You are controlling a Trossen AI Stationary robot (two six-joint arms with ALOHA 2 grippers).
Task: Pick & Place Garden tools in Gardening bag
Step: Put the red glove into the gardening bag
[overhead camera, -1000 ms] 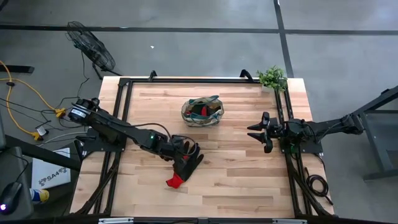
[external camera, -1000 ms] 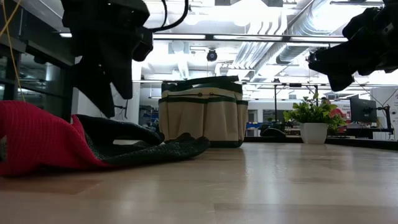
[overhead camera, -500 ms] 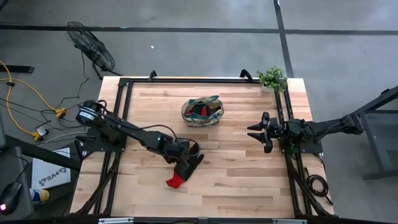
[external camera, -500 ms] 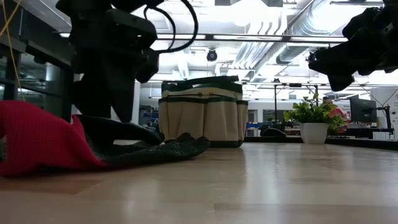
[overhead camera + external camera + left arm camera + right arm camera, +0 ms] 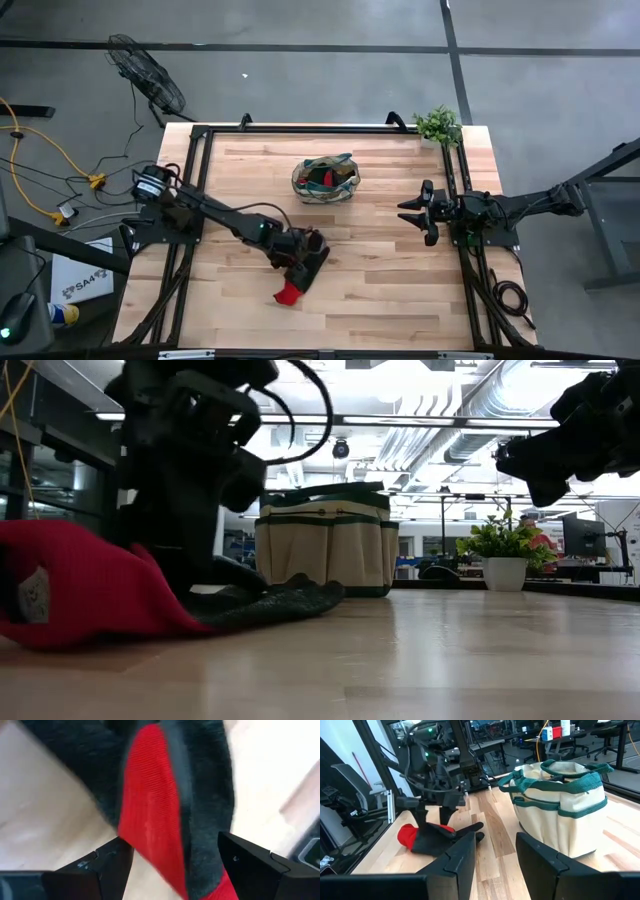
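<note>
Closing in: the left gripper (image 5: pixel 297 252) has come down over the last second from just beside the glove (image 5: pixel 300 270) to right on top of it, jaws spread wide around the fabric and not yet squeezed
Meaning for the task: the grasp looks about to happen; judging by the bag's contents, this glove seems to be the last piece out on the worktop (image 5: pixel 380 280)
High view: glove lies in the near-left middle of the worktop, red cuff toward the near edge, well apart from the gardening bag (image 5: pixel 326 179) toward the far side, which already shows red and dark items inside; the right gripper (image 5: pixel 418 212) waits at the right edge, unmoved across the last second; a potted plant (image 5: pixel 438 124) sits at the far right corner
Low view: left gripper (image 5: pixel 190 480) stands upright over the glove (image 5: pixel 120 595), tips down in the dark part behind the red cuff; gardening bag (image 5: pixel 322 540) stands upright behind, potted plant (image 5: pixel 503 550) off to its side; height above the fabric shows here, not from overhead
Left wrist view: only this one shows the fingers (image 5: pixel 100 865) straddling the glove (image 5: pixel 165 810), red band and dark cloth running between them, no clear gap on either side
Right wrist view: right gripper (image 5: pixel 495 855) partly open and empty, looking across at the gardening bag (image 5: pixel 560 810), the glove (image 5: pixel 437 836) and the left gripper (image 5: pixel 436 820) planted on it
</note>
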